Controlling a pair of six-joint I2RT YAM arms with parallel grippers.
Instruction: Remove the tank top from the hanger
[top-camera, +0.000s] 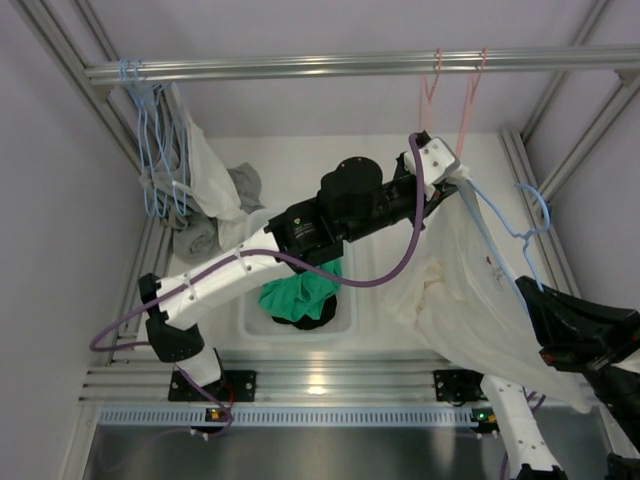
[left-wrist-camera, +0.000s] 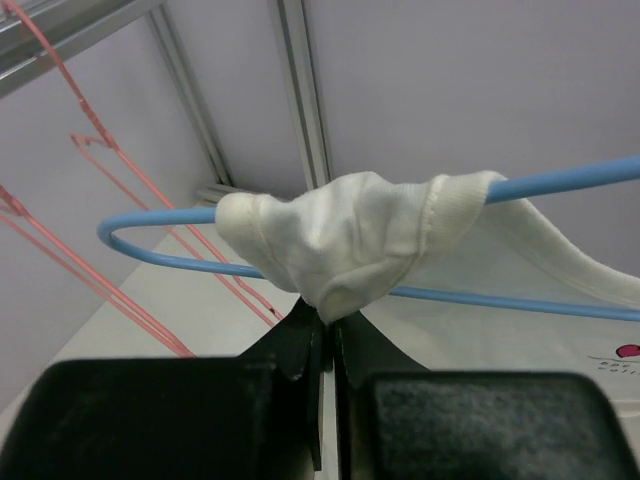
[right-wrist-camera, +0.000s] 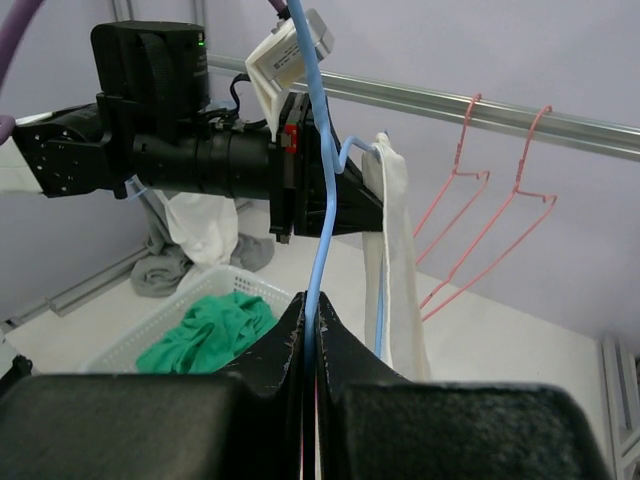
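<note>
My left gripper (left-wrist-camera: 328, 325) was pinched shut on the top's strap (left-wrist-camera: 345, 240), which was bunched over the hanger (left-wrist-camera: 560, 182) end. My right gripper (right-wrist-camera: 310, 320) was clamped on the hanger's wire. The top (top-camera: 470, 300) hung on it between the arms, right of the basket (top-camera: 247, 318). I judged I should slide the strap outward past the tip while the right held steady. The left wrist view showed the pinch; the top view showed the body draping low.
</note>
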